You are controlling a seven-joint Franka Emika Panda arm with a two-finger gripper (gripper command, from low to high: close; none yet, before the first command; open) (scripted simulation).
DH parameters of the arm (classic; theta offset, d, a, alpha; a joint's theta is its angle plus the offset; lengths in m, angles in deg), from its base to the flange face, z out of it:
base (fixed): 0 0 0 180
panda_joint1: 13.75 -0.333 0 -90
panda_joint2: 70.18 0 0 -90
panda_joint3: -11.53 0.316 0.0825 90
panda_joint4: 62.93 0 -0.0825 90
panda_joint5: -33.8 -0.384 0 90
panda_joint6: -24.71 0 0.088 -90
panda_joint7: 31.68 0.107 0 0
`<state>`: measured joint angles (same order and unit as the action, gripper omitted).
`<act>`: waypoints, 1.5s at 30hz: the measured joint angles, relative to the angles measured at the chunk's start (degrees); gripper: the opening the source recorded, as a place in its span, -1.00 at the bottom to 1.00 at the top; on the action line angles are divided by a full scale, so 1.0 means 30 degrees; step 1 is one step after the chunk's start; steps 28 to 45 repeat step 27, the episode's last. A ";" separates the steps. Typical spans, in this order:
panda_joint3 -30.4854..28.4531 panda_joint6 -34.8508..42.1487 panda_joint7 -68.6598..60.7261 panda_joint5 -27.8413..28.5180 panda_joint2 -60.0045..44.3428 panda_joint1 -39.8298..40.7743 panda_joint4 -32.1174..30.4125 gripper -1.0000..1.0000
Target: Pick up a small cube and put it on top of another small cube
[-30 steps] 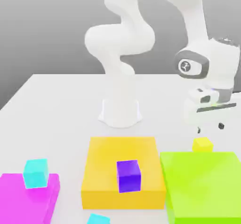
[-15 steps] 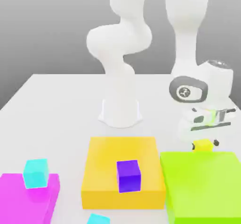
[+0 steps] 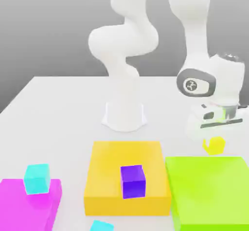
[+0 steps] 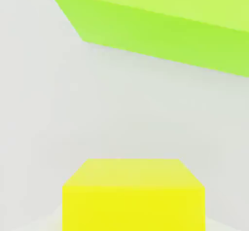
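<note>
- Fingers (image 3: 214, 144): closed on the small yellow cube (image 3: 215, 149), no wider than it, toward 4 o'clock in the exterior view.
- The cube, gripped, sits just past the far edge of the green block (image 3: 211, 181), with a thin strip of counter (image 3: 73, 123) visible between them; in the hand view it looks level.
- The green block lies between 4 and 5 o'clock.
- The orange block (image 3: 107, 167) lies at 6 o'clock, a purple cube (image 3: 133, 182) on its top, toward the near side.
- The magenta block (image 3: 24, 205) lies between 7 and 8 o'clock, with a cyan cube (image 3: 37, 179) at its 1 o'clock end.
- A second cyan cube (image 3: 101, 226), partly cut off, is just past 6 o'clock.
- The white arm (image 3: 124, 94) stands on its base near the dial's centre.
</note>
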<state>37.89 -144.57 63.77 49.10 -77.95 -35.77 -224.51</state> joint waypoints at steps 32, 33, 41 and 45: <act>-0.6360 0.6784 -0.3342 -0.5213 0.3068 0.8952 0.3762 1.00; -0.6360 0.6784 -0.3342 -0.5213 0.3068 0.8952 0.3762 1.00; -0.6360 0.6784 -0.3342 -0.5213 0.3068 0.8952 0.3762 1.00; -0.6360 0.6784 -0.3342 -0.5213 0.3068 0.8952 0.3762 1.00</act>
